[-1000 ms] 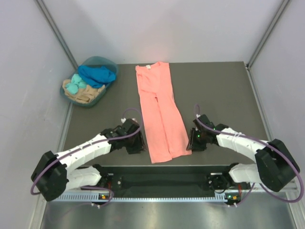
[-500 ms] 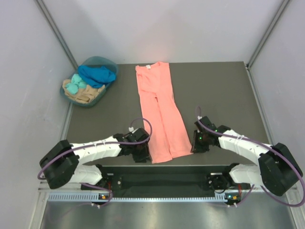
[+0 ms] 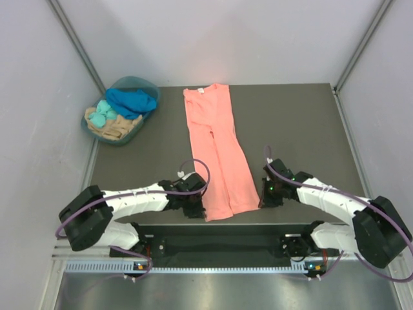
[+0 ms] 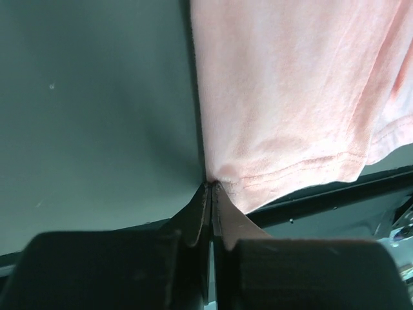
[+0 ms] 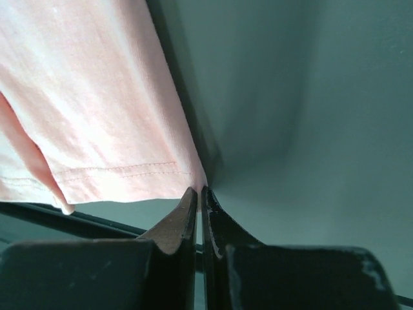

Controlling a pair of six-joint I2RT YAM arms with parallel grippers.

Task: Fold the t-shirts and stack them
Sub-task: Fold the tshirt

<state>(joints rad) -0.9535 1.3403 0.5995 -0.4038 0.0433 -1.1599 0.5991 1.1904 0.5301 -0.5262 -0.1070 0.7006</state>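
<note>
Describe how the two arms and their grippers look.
Both the left arm and right arm have white shells between black joints, with black housings near the base. A purple cable loops along each. A green light glows by the right wrist. The left gripper and right gripper are black, with flat tapering fingers.

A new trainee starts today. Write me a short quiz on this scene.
1. By the robot's own sides, the basket stands on which side of the pink shirt?
2. True or false: the pink shirt lies crumpled in a heap.
3. The left gripper and right gripper are: A) open, holding nothing; B) shut on the pink shirt's near corners; C) inside the basket.
Key: 1 left; 2 false; 3 B.
</note>
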